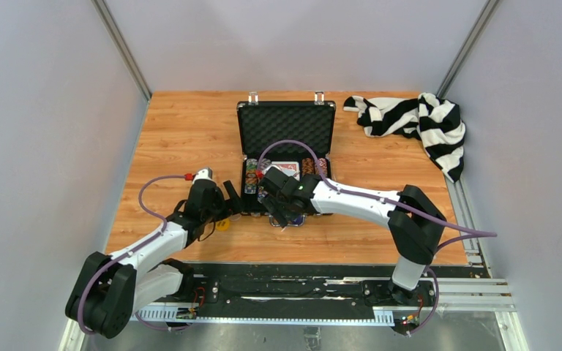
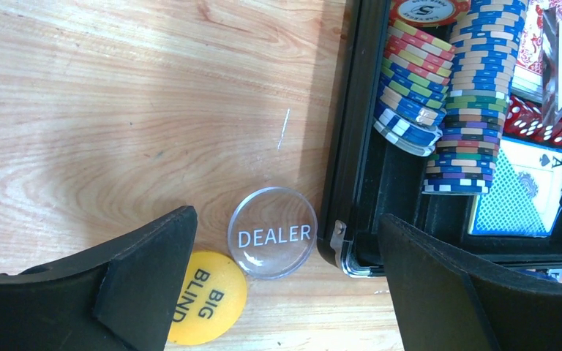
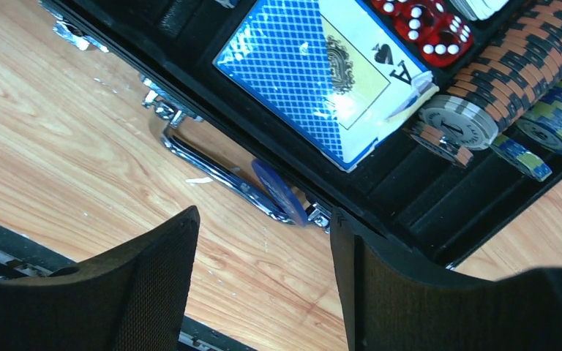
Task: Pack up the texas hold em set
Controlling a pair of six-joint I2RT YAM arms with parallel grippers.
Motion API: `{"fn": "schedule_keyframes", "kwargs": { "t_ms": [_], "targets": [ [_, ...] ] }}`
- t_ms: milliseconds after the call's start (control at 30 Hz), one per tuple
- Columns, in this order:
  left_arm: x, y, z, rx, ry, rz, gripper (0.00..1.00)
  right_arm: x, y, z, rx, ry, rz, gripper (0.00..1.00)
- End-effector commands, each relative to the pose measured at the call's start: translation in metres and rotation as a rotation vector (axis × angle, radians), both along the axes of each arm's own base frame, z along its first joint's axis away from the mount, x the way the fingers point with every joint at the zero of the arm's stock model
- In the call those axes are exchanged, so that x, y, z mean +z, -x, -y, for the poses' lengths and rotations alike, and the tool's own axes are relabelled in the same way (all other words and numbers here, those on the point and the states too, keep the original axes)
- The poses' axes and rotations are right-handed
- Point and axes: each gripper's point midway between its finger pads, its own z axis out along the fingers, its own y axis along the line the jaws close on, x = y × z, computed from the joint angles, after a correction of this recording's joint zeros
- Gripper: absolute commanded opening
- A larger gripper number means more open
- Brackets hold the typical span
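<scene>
**Arm pose.** The left arm (image 1: pixel 154 248) reaches forward over the table (image 1: pixel 183 131) and stops at the left near corner of the briefcase (image 1: pixel 285 157). The left fingers (image 2: pixel 146 292) are spread to full width and grip nothing. On the table just ahead of the gap lies the clear DEALER button (image 2: pixel 272 232), close beside the case wall. The yellow BIG BLIND button (image 2: pixel 206 298) touches or slightly underlaps it and is partly hidden by one finger.

The right arm (image 1: pixel 358 201) bends in from the right, its wrist over the near edge of the case. The right fingers (image 3: pixel 139 300) stand well apart and grip nothing. Ahead of the gap, outside the case, a blue chip (image 3: pixel 279 191) stands tilted on edge against the metal handle (image 3: pixel 212 164).

**Container.** The briefcase lies open in the middle of the table with the foam-lined lid (image 1: pixel 285 124) raised toward the far side. The tray holds:
- rows of multicoloured poker chips (image 2: pixel 476 95);
- a blue-backed card deck (image 3: pixel 326 73) with an ace of spades on top;
- red dice (image 3: pixel 428 22) beside the deck.

A striped cloth (image 1: pixel 417 121) lies at the far right corner, apart from the case.
</scene>
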Motion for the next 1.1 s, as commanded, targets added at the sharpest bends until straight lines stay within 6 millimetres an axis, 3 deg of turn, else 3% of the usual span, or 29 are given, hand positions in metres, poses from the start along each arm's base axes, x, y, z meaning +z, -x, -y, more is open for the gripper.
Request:
{"fn": "schedule_keyframes", "kwargs": {
  "t_ms": [0,300,567,933,1067],
  "targets": [
    [0.000,-0.003,0.007,-0.022,0.033,-0.010,1.00,-0.005,-0.010,0.022,-0.053,0.054,0.045,0.64],
    [-0.004,-0.002,0.005,-0.016,0.023,-0.014,1.00,-0.025,-0.006,0.023,-0.008,0.068,0.014,0.56],
    [-0.006,0.000,0.003,-0.011,0.015,-0.016,1.00,-0.026,0.000,0.016,0.002,0.018,-0.012,0.47],
    [-0.006,-0.001,0.005,-0.016,0.023,-0.013,1.00,-0.032,0.003,0.022,-0.012,0.033,-0.020,0.26],
    [-0.006,-0.001,0.004,-0.016,0.019,-0.014,1.00,-0.036,0.002,0.023,-0.018,0.047,-0.021,0.12]
  ]
}}
